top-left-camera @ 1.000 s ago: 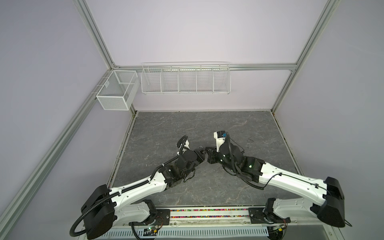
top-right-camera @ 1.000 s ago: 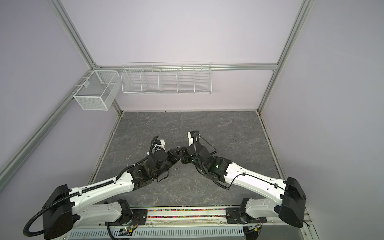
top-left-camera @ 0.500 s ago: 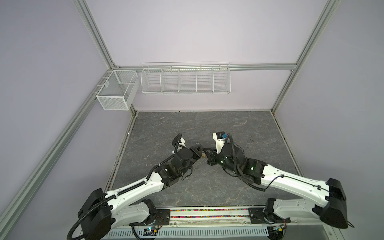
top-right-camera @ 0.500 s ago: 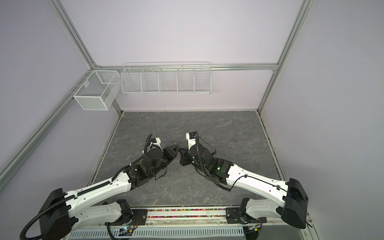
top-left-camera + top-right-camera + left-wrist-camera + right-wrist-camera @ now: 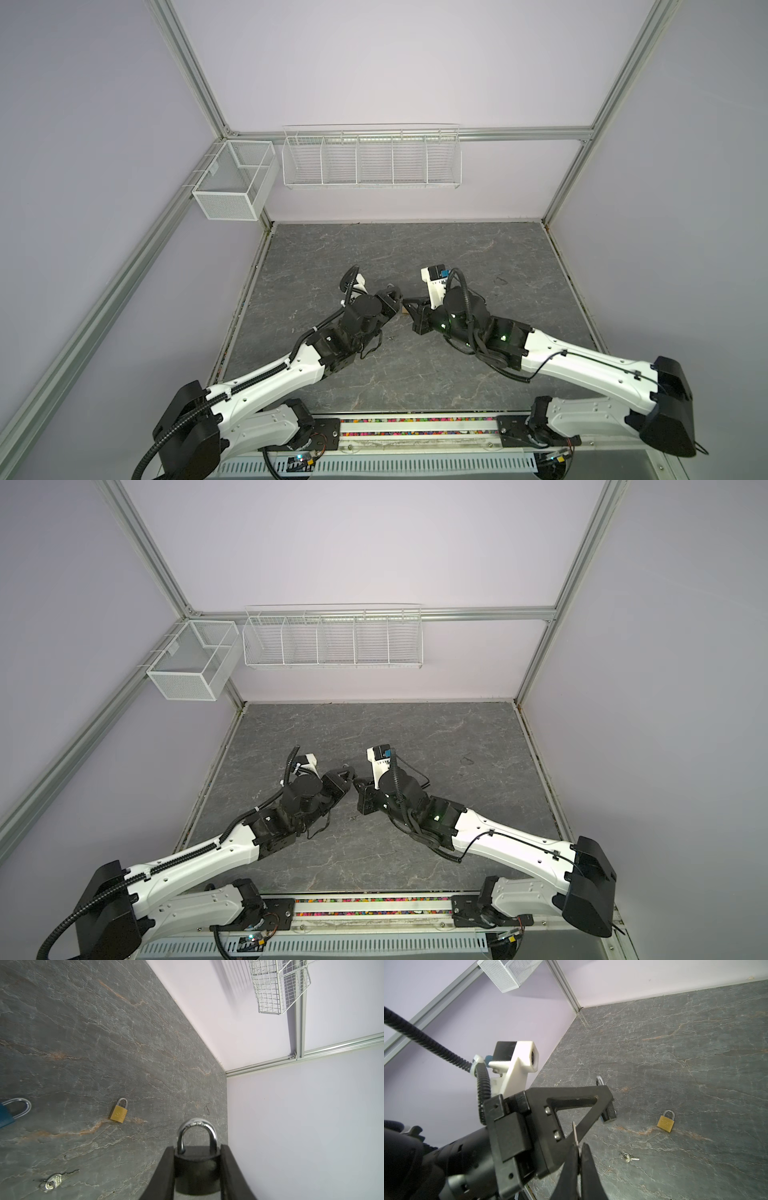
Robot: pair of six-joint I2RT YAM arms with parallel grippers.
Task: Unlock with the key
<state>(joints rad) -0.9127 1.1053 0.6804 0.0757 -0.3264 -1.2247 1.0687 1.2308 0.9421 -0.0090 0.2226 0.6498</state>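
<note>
**Colour and Pattern Findings**

Table point(image 5: 83, 1043): dark grey, stone-patterned, with pale veins and rust-orange streaks. Walls point(image 5: 374, 62): plain pale lilac. Frame rails point(image 5: 519, 134): silver-grey. Wire shelf point(image 5: 371, 160) and mesh box point(image 5: 232, 183): white. Arms point(image 5: 270, 376): white shells, black joints. Left gripper point(image 5: 196, 1148) and right gripper point(image 5: 579, 1146): black. Black padlock point(image 5: 196, 1167): matt black body, silver shackle. Brass padlock point(image 5: 118, 1113): yellow-gold body, silver shackle. Blue padlock point(image 5: 5, 1114): deep blue body, silver shackle. Key point(image 5: 575, 1132): silver. Loose keys point(image 5: 53, 1182): silver.
</note>
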